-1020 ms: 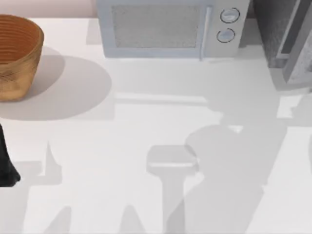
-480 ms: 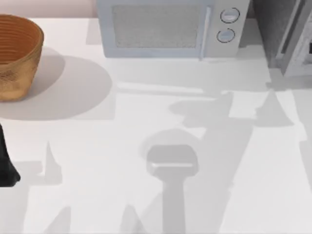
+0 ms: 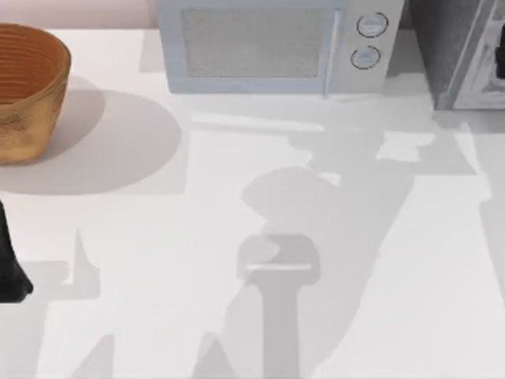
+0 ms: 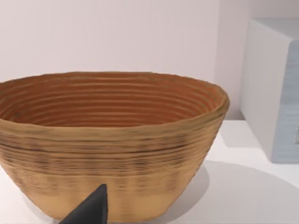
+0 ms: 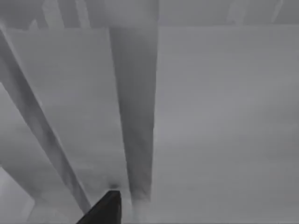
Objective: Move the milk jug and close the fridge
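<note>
Simulated kitchen counter: microwave (image 3: pixel 272 47), fridge (image 3: pixel 458 55), woven basket (image 3: pixel 28 91).

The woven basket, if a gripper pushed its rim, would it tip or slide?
The basket would probably tip before sliding: its walls flare from a narrower base. The ribbed weave suggests it is light and slightly flexible, with decent grip.

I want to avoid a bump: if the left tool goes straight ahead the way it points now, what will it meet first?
Most likely the woven basket. In the left wrist view the left tool's dark fingertip points at the basket's outer wall, with nothing between them. How far apart they are I cannot tell.
</note>
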